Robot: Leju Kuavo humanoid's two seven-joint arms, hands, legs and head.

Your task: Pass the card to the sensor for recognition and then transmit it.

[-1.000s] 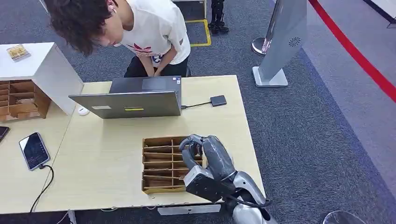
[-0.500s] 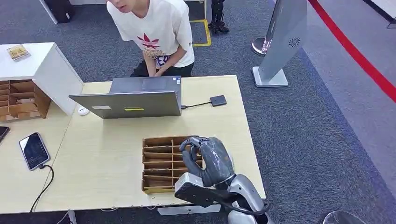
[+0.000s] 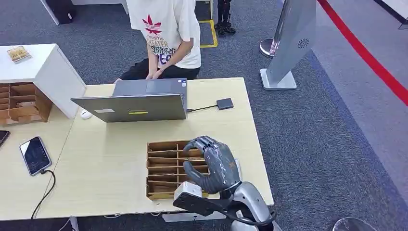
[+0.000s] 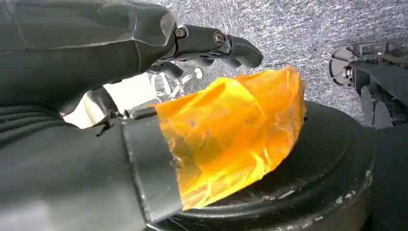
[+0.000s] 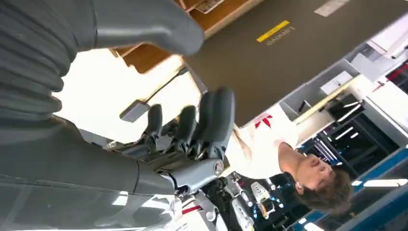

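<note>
Low in the centre of the head view, the right robot hand (image 3: 211, 161) is hovering over the wooden card tray (image 3: 166, 168) on the pale surface (image 3: 110, 163), fingers curled and holding nothing visible; a card is discernible in the tray. It should be reaching squarely into one slot. Behind, the laptop (image 3: 137, 107) is reading "Lenovo".
</note>
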